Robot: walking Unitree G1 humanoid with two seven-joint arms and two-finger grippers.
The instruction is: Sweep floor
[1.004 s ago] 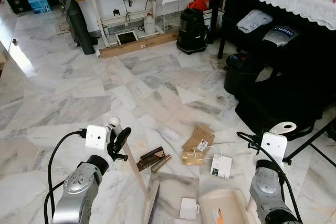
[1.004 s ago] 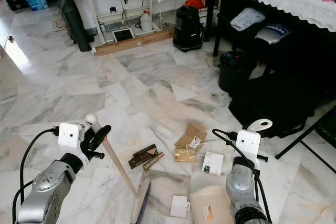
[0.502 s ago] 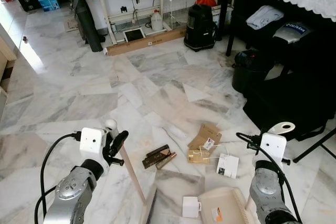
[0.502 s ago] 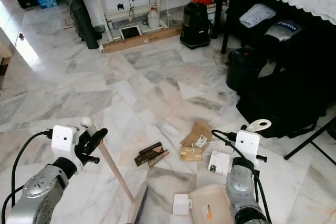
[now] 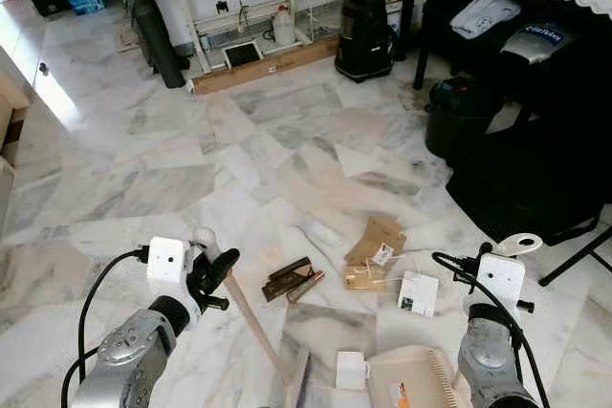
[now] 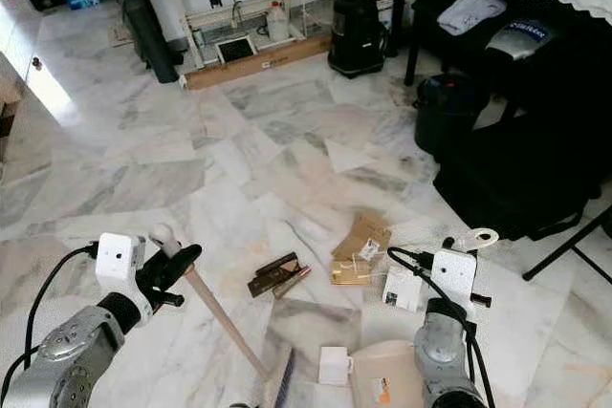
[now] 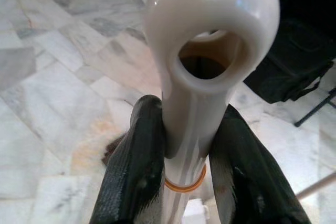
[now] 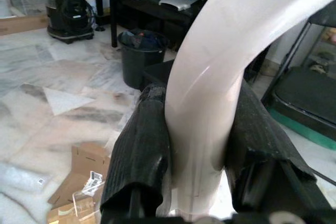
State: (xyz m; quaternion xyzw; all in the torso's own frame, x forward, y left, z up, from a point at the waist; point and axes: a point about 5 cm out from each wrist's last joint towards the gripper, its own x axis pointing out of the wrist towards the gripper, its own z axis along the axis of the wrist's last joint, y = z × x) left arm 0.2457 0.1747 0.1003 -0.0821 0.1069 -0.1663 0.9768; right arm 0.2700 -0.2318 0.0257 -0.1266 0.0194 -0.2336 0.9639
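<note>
My left gripper (image 7: 184,129) is shut on the white capped end of the broom's wooden handle (image 5: 253,327), which slants down to the broom head (image 5: 295,391) at the near edge. The right gripper (image 8: 197,108) is shut on the curved white handle (image 5: 524,244) of the cream dustpan (image 5: 406,384). A small white box (image 5: 351,368) lies at the pan's mouth, between the pan and the broom head. Just beyond lie scattered litter: brown cardboard (image 5: 376,236), a gold piece (image 5: 359,277), a white card (image 5: 417,291) and a dark flat box (image 5: 290,279).
A black bin (image 5: 457,117) and a black bag (image 5: 535,179) stand to the right under a cloth-covered table. A black vacuum (image 5: 363,31) and a workbench frame (image 5: 239,35) are at the back. A thin black leg (image 5: 574,255) crosses the floor at right. Open marble floor lies to the left.
The whole picture has shifted, so the camera has moved. Both grips are as before. Broom, dustpan and litter keep much the same places relative to one another.
</note>
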